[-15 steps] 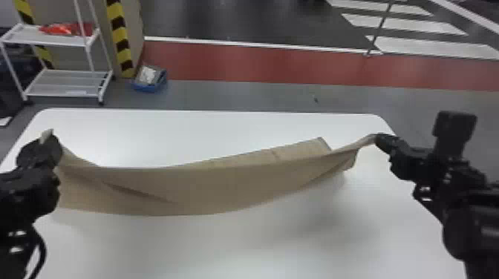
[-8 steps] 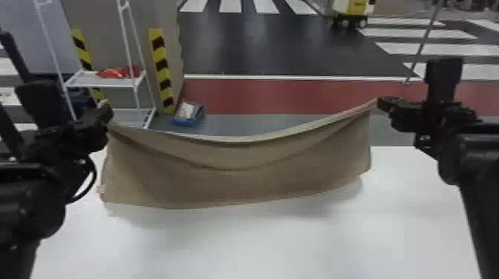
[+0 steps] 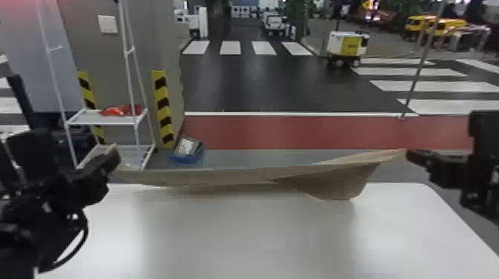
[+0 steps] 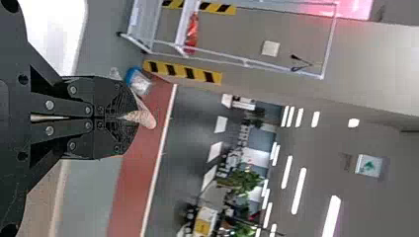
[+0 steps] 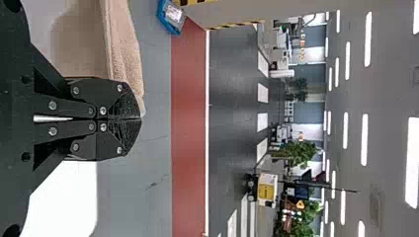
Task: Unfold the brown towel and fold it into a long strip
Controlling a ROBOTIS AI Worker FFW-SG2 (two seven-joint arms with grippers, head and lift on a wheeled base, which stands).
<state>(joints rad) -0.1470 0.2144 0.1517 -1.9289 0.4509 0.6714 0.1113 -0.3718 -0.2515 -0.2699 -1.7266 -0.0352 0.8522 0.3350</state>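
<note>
Swinging the brown towel (image 3: 237, 179) over the table (image 3: 260, 237), far side | my left gripper (image 3: 114, 157) and right gripper (image 3: 408, 154) clamp its ends | broad drape narrowed to a sagging band | likely a spreading fling, folding yet to come

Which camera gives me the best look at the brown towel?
The head view: it shows the towel stretched out, nearly end to end. The left wrist view shows a small bit poking past the left pincer; the right wrist view, a strip running to the right pincer.
</note>
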